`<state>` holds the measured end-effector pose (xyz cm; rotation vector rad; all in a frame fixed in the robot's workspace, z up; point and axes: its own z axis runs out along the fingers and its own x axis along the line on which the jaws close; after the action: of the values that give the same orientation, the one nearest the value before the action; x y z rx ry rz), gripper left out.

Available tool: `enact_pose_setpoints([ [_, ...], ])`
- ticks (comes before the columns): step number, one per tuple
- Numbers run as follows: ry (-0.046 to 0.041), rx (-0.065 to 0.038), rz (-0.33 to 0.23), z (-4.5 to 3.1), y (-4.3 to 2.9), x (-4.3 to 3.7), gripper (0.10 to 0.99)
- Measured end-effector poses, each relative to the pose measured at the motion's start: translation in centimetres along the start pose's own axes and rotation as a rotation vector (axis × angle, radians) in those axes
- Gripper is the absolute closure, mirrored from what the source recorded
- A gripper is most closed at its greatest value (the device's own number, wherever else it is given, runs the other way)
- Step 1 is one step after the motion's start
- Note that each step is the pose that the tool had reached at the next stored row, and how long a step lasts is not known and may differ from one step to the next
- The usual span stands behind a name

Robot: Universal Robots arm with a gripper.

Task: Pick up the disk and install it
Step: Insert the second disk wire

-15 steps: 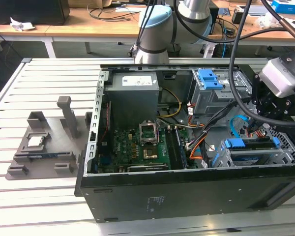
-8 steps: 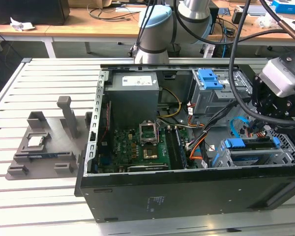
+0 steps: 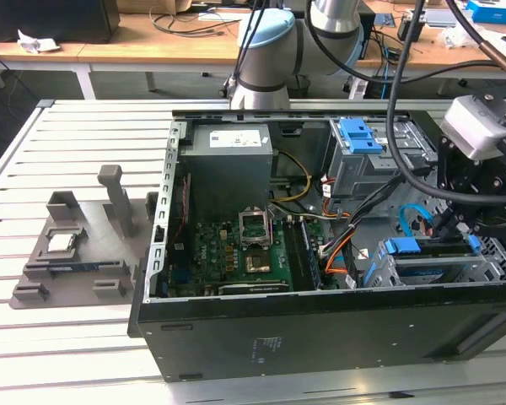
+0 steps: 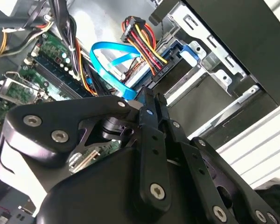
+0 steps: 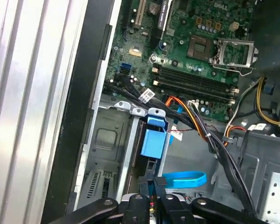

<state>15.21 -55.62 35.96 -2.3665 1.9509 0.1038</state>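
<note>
Exterior view puts the gripper [image 3: 464,228] low inside the open computer case [image 3: 236,337], at the drive bay on that view's right, where the disk [image 3: 430,263] sits with its blue rails showing. Second wrist view shows the fingers [image 4: 151,135] pressed close together, nothing between them

The arm [image 3: 274,51] rises at the far side and bends across toward the exterior view's right, its wrist [image 3: 481,126] tilted downward. The gripper [image 5: 151,186] points down, its black fingers [image 4: 151,135] drawn close together, nearly touching.
</note>
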Motion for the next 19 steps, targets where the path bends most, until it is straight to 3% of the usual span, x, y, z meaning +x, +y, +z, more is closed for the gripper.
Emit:
enact_pose_setpoints([
  [11, 0.0050, 0.017, 0.178, 0.57, -0.03, 0.07, 0.925],
  [19, 0.0050, 0.018, 0.196, 1.09, -0.20, -0.10, 0.925],
])
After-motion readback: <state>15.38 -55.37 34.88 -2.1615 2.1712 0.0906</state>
